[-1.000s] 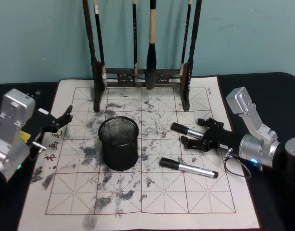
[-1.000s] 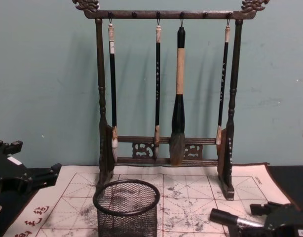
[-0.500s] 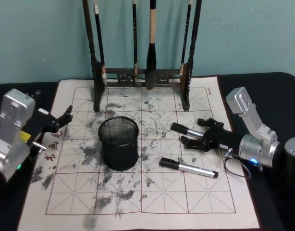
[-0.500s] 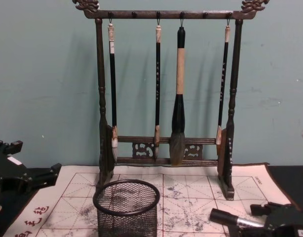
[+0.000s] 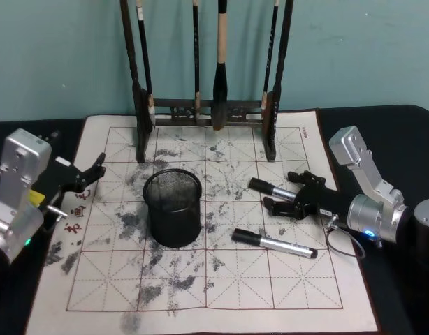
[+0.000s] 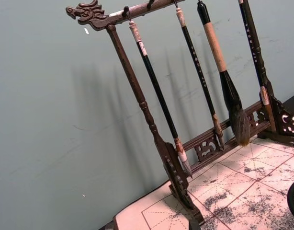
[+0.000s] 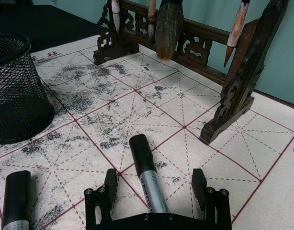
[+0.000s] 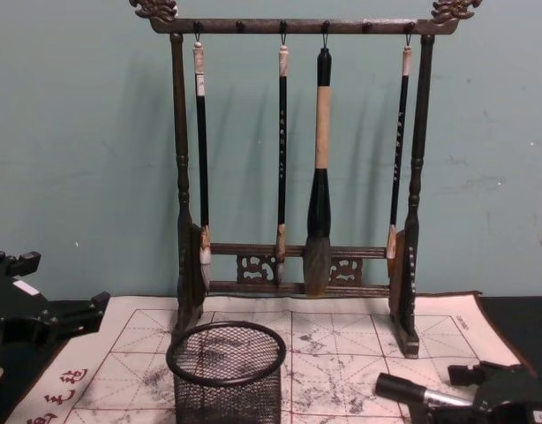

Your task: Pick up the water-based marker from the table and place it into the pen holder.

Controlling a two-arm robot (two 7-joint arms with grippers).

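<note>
Jaws spread, the right gripper [image 7: 155, 178] is poised astride the far water-based marker [image 7: 143, 155]; closure is called for next, while the left gripper [image 5: 96, 173] is parked left, spread.

Almost nothing differs. The right gripper [image 5: 279, 190], jaws spread either side of the water-based marker [image 5: 265, 187] to the right of the pen holder [image 5: 172, 209], sits at the same height as before.

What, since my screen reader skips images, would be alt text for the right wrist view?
The right gripper, fingers open, straddles a black-capped water-based marker lying on the ink-stained gridded table. A second marker lies nearby, the mesh pen holder stands farther off, and a wooden brush rack rises behind.
</note>
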